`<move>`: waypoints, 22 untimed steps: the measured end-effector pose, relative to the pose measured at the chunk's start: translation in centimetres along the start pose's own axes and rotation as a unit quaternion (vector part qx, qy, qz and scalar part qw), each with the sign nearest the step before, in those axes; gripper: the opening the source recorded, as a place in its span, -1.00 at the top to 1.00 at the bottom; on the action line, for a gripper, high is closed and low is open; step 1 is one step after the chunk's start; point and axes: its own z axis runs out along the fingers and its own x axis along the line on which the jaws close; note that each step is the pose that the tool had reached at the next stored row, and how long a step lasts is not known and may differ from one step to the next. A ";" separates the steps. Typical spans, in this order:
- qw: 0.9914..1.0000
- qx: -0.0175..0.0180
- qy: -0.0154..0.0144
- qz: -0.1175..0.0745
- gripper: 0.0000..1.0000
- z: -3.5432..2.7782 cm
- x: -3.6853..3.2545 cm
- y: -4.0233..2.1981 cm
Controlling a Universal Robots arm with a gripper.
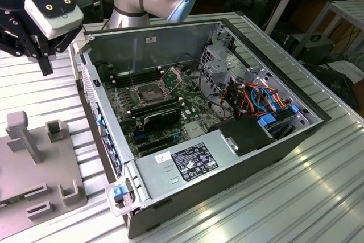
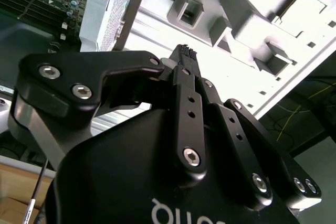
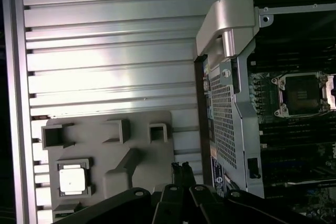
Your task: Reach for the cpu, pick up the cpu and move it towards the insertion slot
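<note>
Jaws, seemingly together and empty, are held over the tabletop (image 3: pixel 105 77); the cpu (image 3: pixel 72 180), seated in its grey holder (image 3: pixel 137 136), is best approached squarely, with jaws widened first.

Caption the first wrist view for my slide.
Gripper hovers near the cpu in its grey fixture; the insertion slot lies inside the open case.

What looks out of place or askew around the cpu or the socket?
Nothing stands out. The cpu sits square in its pocket on the grey holder, and the socket is empty and looks intact.
</note>
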 end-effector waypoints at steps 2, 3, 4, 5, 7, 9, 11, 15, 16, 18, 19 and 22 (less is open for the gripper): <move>1.000 0.000 0.000 0.000 0.79 0.01 0.29 -0.02; 1.000 0.000 0.000 0.000 0.79 0.01 0.50 -0.04; 1.000 0.000 0.000 0.000 0.79 0.01 0.60 -0.04; 1.000 0.000 0.000 0.000 0.79 0.01 0.72 -0.05; 1.000 0.000 0.000 0.000 0.79 0.01 0.93 -0.07; 1.000 0.000 0.000 0.000 0.79 0.01 1.20 -0.09; 1.000 0.000 0.000 0.000 0.79 0.02 1.56 -0.12; 1.000 0.000 0.000 0.000 0.79 0.03 2.19 -0.17; 1.000 0.000 0.000 0.000 0.79 0.02 2.30 -0.17; 1.000 0.000 0.000 0.000 0.79 0.03 2.52 -0.19; 1.000 0.000 0.000 0.000 0.79 0.03 2.65 -0.20; 1.000 0.000 0.000 0.000 0.79 0.03 3.06 -0.23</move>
